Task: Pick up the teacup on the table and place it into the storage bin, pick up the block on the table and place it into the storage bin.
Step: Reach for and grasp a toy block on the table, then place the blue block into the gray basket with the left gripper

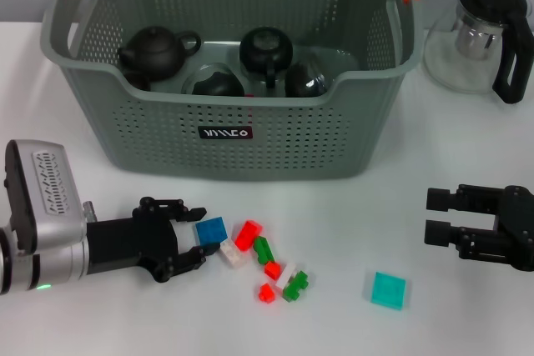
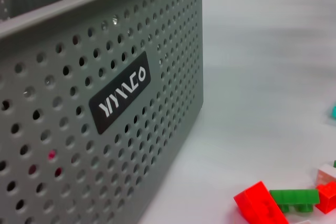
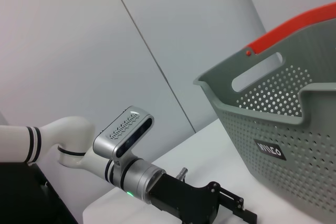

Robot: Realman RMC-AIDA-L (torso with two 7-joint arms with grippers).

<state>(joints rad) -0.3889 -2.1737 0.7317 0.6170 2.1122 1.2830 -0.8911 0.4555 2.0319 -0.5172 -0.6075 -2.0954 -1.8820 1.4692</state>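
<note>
White worktop (image 1: 467, 323), and the left claw (image 1: 190, 243) sits spread at the blue block (image 1: 211, 230); right claw (image 1: 442, 223) waits apart. Crowded neighbouring bricks (image 1: 267, 260) could get nudged or pinched too.

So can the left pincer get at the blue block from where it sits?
Probably yes: the left pincer is open on the table, fingertips right beside the blue block, with nothing between them.

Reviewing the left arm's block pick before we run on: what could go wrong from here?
1. The blue block touches a white block in a tight cluster; the open left gripper may shove or grab neighbours.
2. The storage bin already holds dark teapots; a dropped block could strike them.
</note>
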